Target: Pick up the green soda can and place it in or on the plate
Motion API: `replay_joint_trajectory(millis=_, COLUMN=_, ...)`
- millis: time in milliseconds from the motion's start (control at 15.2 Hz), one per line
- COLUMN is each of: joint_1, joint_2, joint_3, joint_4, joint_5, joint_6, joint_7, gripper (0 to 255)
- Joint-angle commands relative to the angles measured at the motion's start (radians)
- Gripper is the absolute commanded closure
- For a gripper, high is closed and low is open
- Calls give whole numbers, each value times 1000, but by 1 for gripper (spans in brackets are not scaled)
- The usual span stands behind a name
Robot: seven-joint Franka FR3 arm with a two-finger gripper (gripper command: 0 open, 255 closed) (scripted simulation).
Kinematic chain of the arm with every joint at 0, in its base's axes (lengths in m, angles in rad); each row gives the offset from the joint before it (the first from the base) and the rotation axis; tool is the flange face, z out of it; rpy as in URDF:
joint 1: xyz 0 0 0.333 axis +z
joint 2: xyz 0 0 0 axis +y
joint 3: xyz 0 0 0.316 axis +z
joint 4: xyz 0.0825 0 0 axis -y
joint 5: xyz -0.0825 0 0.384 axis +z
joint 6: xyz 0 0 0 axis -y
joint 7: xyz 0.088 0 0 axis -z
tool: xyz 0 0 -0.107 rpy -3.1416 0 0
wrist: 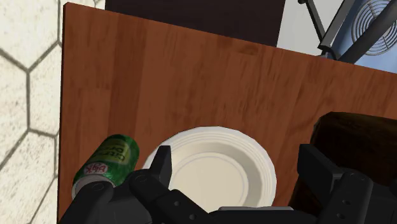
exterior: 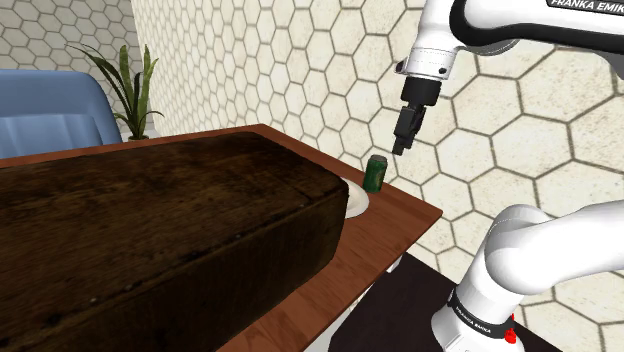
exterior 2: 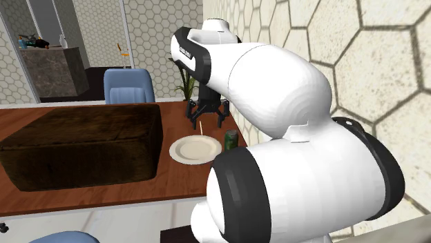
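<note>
Soda can [exterior: 376, 172] — green, standing upright on the wooden table [exterior: 404, 216], long axis vertical, top facing up — sits just beside the white plate [exterior: 358, 201], near the table's wall-side edge. I see my gripper [exterior: 402, 149] hanging above them, fingers spread wide, clasping nothing.

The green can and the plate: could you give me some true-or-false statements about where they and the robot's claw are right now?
The green can stands upright on the table. True.
The can sits on the plate. False: it stands beside the plate, on the table.
The gripper clasps the can. False: it hangs open above the table, holding nothing.
The plate is empty. True.
</note>
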Motion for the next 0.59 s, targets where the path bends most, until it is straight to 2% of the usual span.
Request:
replay_joint_trajectory(millis=0, joint_1=0, joint_2=0, joint_3=0, joint_4=0, joint_5=0, joint_6=0, joint_7=0, gripper=0)
replay_joint_trajectory(millis=528, joint_1=-33, joint_2=188, joint_3=-109, joint_4=6, joint_5=-104, joint_6=157, joint_7=-165, gripper=0)
